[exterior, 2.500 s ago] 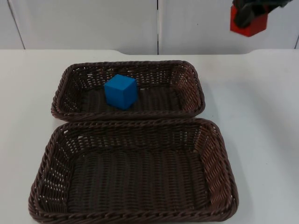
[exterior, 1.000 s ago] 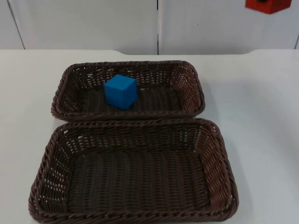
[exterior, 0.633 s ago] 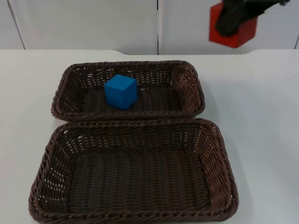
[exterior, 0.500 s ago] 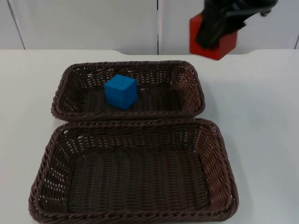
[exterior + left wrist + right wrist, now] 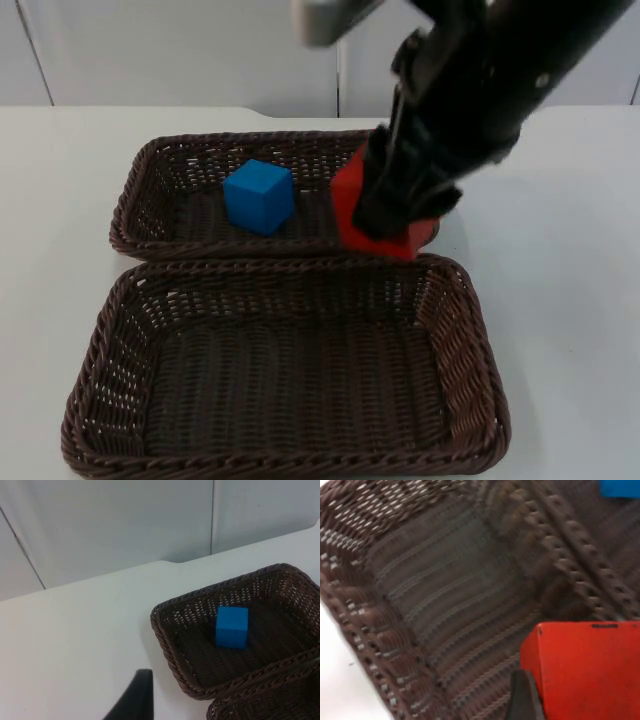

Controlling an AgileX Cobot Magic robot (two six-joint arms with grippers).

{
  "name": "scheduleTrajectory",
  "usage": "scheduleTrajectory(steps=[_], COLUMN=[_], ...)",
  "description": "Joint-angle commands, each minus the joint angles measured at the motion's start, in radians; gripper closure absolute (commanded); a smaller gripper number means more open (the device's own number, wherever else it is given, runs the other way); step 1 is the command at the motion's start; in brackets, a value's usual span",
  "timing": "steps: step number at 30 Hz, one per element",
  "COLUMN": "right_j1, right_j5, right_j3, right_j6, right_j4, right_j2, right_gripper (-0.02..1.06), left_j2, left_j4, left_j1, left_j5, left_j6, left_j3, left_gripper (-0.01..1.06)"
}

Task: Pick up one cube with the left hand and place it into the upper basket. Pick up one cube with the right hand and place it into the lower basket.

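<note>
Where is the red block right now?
In the top view, the red cube is held by the right gripper over the upper wicker basket's right end, right of the blue cube.

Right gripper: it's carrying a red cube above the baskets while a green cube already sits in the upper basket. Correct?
Not quite. The cube in the upper basket is blue, as the top view shows. The right gripper does carry the red cube above the baskets.
</note>
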Motion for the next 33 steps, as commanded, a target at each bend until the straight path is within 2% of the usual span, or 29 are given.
scheduleTrajectory(steps=[1,11,21,28,33], right_j1=[0.021,0.071,0.071,0.071,0.071], right_j5=[-0.038,-0.087,-0.251,-0.303,-0.328], right_j3=[0.022,0.058,0.099,0.099,0.099], right_j6=[-0.01,-0.01,-0.017,-0.017,-0.017], right_j4=[0.0,0.013,0.031,0.031,0.031], right_j2=[-0.01,0.01,0.111,0.188,0.247], right_gripper=[1.05,1.05,1.05,1.05,0.99], left_j2=[-0.004,-0.004,-0.004,-0.004,-0.004], left_j4=[0.003,0.003,-0.001,-0.001,-0.001], left_j1=[-0.006,-0.006,-0.006,-0.006,-0.006], left_j5=[-0.004,-0.004,-0.006,-0.006,-0.006], left_j6=[-0.008,-0.008,-0.008,-0.008,-0.008], left_j3=[0.005,0.005,0.005,0.005,0.005], left_gripper=[0.0,0.0,0.0,0.0,0.0])
